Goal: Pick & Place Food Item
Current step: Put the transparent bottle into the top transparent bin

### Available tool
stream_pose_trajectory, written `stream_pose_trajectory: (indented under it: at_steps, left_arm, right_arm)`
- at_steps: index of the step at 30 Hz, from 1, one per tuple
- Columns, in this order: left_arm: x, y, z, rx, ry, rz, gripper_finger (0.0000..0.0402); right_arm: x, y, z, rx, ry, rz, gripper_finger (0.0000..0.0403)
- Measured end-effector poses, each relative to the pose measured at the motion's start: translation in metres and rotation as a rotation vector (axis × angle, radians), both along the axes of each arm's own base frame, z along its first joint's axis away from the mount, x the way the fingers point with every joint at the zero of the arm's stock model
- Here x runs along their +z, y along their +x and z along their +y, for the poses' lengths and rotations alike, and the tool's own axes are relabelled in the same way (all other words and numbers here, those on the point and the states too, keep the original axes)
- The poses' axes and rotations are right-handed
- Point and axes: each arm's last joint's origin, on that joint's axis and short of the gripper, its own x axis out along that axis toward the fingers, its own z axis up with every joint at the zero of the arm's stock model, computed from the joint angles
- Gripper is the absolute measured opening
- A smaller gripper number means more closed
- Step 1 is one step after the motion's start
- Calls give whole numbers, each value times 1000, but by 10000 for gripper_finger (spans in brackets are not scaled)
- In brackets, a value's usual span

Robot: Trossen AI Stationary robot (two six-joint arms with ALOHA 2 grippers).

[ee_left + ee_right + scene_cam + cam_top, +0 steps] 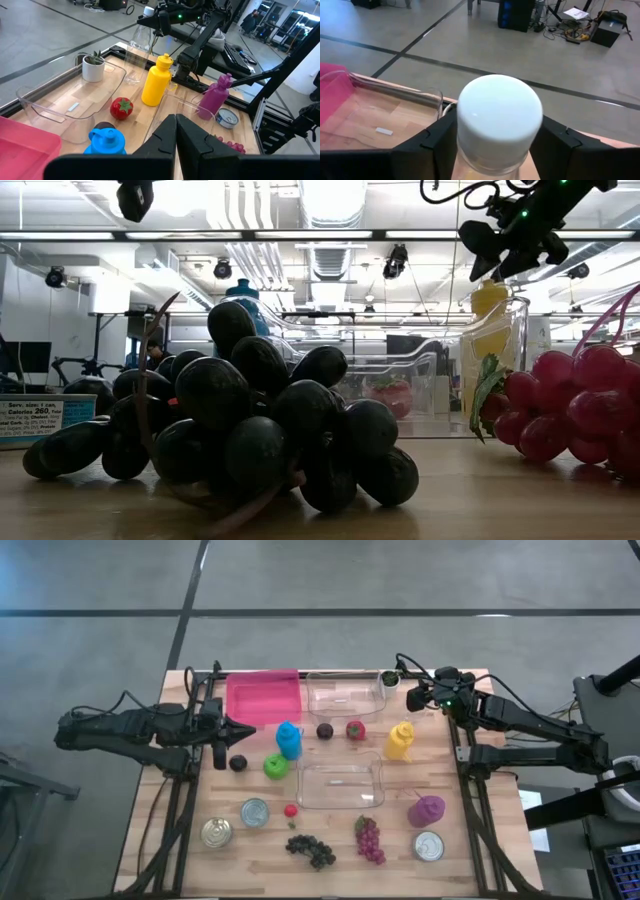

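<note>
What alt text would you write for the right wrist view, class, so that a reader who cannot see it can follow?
Right wrist view: the right gripper has its two dark fingers on either side of a clear bottle with a white cap. Beyond it are a clear plastic bin, a pink bin's edge and grey floor.
</note>
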Motion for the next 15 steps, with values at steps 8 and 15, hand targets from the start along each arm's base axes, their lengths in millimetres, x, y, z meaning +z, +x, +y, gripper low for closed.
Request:
stream_pose_trajectory:
  at_steps: [8,15]
  left_arm:
    - [0,0,0,0,0,0,15]
    - [0,0,0,0,0,0,15]
  right_arm:
    - [0,0,0,0,0,0,164]
    - [0,0,0,-1,-1,-3,148]
